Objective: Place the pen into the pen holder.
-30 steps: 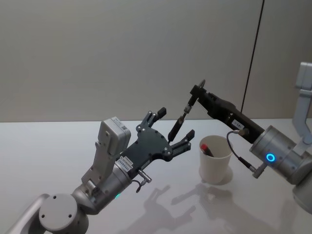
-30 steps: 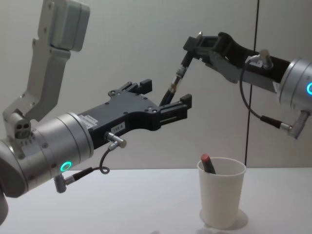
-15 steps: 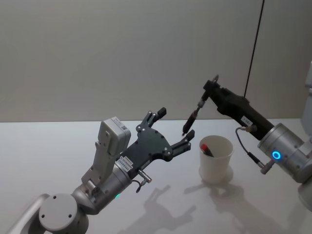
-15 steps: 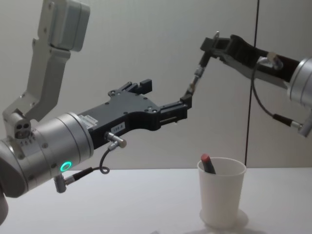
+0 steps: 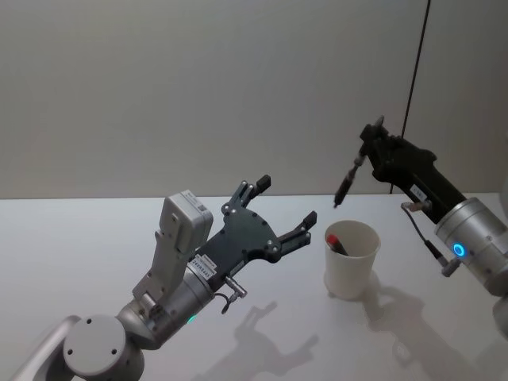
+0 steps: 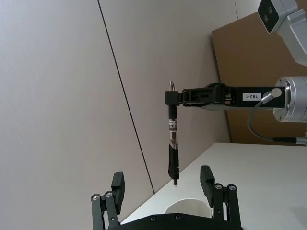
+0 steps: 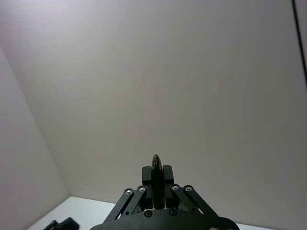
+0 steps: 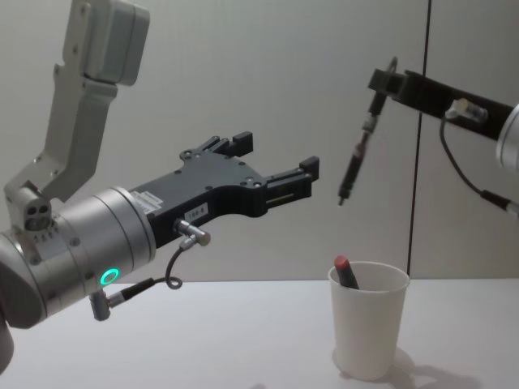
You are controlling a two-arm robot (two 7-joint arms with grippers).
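From the head view, the right tool [image 5: 371, 143] sits at the upper right of the frame, pinching the top end of a slim black pen with a metal band [image 5: 348, 178]. The pen hangs tilted, tip down, above and slightly behind the plain white tapered paper cup [image 5: 350, 262], well clear of its rolled rim. The cup stands on the glossy white table [image 5: 71, 254] at centre right, and a red-capped marker [image 5: 336, 241] leans inside it. The left tool [image 5: 284, 209] reaches in from the lower left, its black fingers spread wide with nothing between them, just left of the cup.

In the left wrist view, the left tool [image 6: 163, 187] shows along the bottom edge, its two fingers apart. The pen [image 6: 171, 143] hangs almost upright in the middle of the frame, gripped at its top by the right tool [image 6: 169, 97], which comes in from the right. The pen's tip hovers above the cup's rim [image 6: 189, 207], which peeks up at the bottom centre.

In the right wrist view, the right tool [image 7: 156, 176] rises from the bottom centre, pressed together on the pen's end [image 7: 156, 165], against a bare wall.

In the chest view, the left tool [image 8: 276, 158] stretches across the middle, spread and empty. The right tool [image 8: 381, 81] enters from the upper right, holding the pen [image 8: 357, 154] slanted, its tip above the cup [image 8: 367, 320] at the lower right. The marker [image 8: 346, 272] pokes out over the rim.
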